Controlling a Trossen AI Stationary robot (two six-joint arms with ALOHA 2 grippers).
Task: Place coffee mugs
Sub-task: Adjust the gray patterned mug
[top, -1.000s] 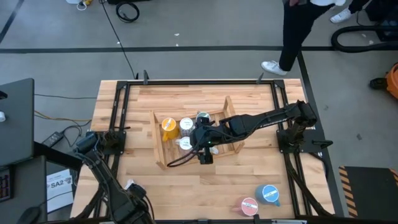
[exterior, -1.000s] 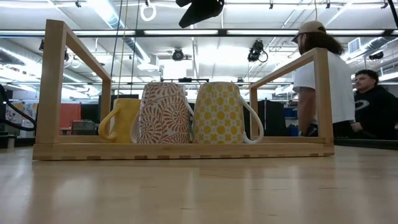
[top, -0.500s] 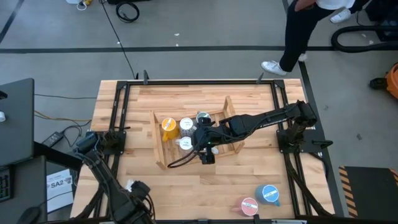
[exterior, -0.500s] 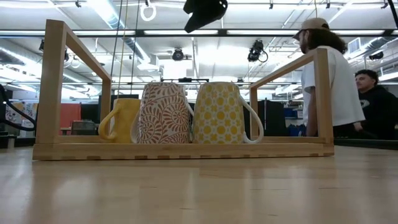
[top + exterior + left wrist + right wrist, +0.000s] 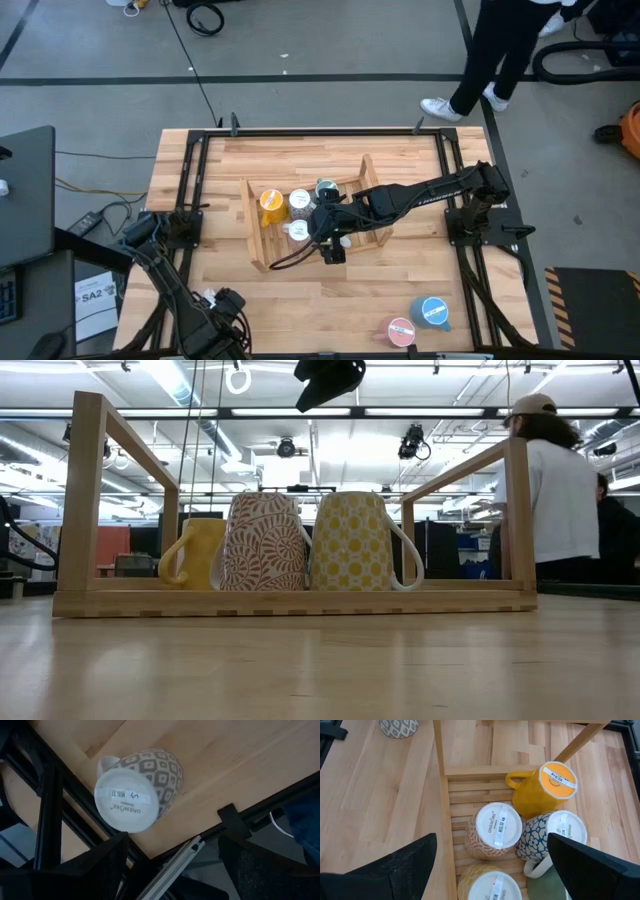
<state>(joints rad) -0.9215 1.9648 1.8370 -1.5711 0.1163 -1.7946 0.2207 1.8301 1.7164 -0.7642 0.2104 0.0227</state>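
A wooden rack (image 5: 262, 238) at mid-table holds several mugs standing upside down on their rims: an orange one (image 5: 547, 787), a red-patterned one (image 5: 492, 832), a blue-patterned one (image 5: 555, 837) and a yellow-patterned one (image 5: 487, 887). My right gripper (image 5: 490, 880) hangs open above the yellow mug, clear of it, and shows high over the rack (image 5: 325, 378) in the low view. A grey-patterned mug (image 5: 137, 790) stands upside down near the table's near-left edge. My left gripper (image 5: 175, 870) hovers open above it. Pink (image 5: 400, 330) and blue (image 5: 433, 312) mugs stand at the near right.
A green mug (image 5: 326, 188) sits at the rack's far side. The rack's upright frame (image 5: 90, 500) rises around the mugs. Black rails (image 5: 190, 180) border the table. Bare wood lies between the rack and the near edge. People stand beyond the far right (image 5: 560, 500).
My left arm has shifted a little sideways and down; my right arm has stayed nearly in place. A person beyond the table's far edge has walked toward the right.
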